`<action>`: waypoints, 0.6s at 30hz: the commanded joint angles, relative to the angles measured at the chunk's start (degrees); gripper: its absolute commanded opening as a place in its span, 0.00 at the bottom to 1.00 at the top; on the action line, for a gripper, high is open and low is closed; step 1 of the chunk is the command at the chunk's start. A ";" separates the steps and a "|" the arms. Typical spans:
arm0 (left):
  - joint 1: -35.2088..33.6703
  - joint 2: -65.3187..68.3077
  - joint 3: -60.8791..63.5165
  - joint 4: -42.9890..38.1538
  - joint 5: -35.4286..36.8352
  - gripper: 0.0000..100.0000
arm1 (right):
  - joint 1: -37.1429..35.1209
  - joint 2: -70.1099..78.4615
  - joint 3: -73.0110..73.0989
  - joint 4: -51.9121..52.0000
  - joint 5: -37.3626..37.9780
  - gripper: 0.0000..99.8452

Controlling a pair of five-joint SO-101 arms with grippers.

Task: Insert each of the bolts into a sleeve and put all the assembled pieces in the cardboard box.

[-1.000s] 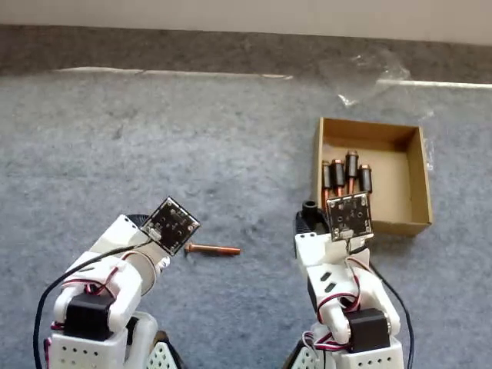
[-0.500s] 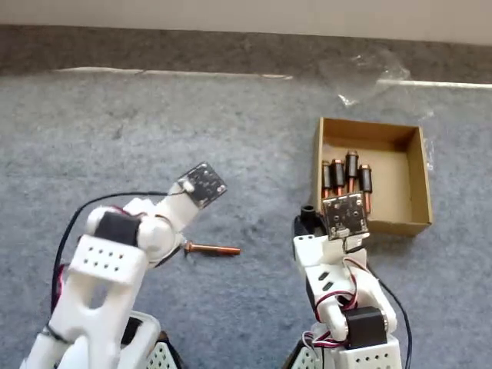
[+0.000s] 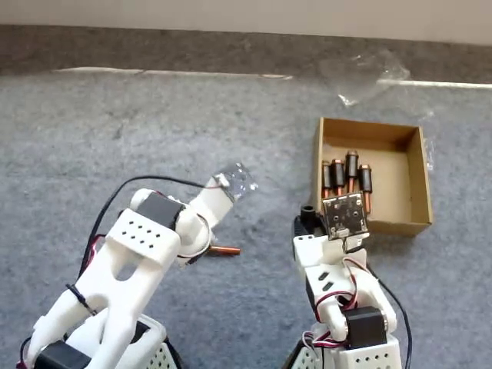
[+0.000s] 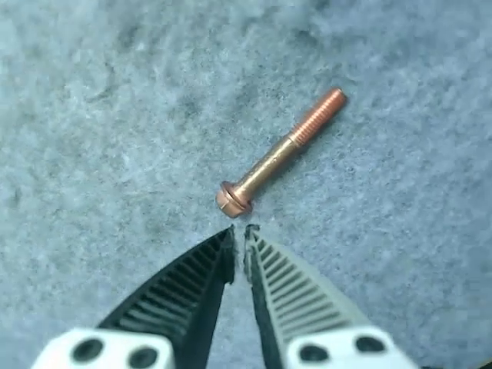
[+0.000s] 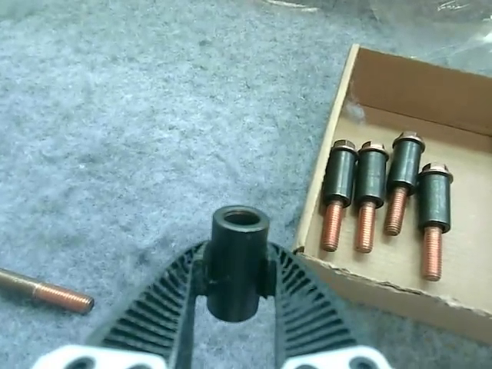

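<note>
Left arm [image 3: 154, 238] has shifted a little sideways and come down over the grey tabletop [image 3: 154, 131] to a station above the loose bolt [image 3: 227, 250]. The right arm [image 3: 338, 269] and the bolt itself have kept their places. The left pincer [image 4: 239, 231] now hangs just short of the bolt head [image 4: 233, 200], its jaws drawn almost together with only a slit between them and nothing gripped. This probably marks the start of the last pick-up, though the jaws would have to part before they could take the shank. The bolt [image 4: 277, 154] lies flat on the tabletop, well apart from the cardboard box [image 3: 317, 165] on its open-table side. Its long axis runs roughly parallel to the near wall of the box, with the threaded tip toward the box and the flanged head away from it. The right pincer [image 5: 236, 257] is clamped on the black sleeve [image 5: 237, 265], held just beside the near corner of the box with its open bore [image 5: 241, 217] turned up toward the wrist camera, ready to receive the bolt. Four assembled pieces [image 3: 346, 175] already lie side by side inside the box, heads toward its far wall, so one pairing appears to remain.
</note>
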 commanded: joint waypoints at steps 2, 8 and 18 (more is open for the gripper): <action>1.01 -0.04 -2.68 0.09 31.91 0.05 | 0.31 -0.66 -0.84 -1.71 -0.18 0.00; 2.07 -0.13 -2.42 -0.09 43.34 0.04 | 0.31 -0.66 -0.84 -1.71 -0.18 0.00; 0.40 0.31 0.13 -9.58 61.71 0.05 | 0.48 -0.66 -0.75 -3.03 -0.18 0.00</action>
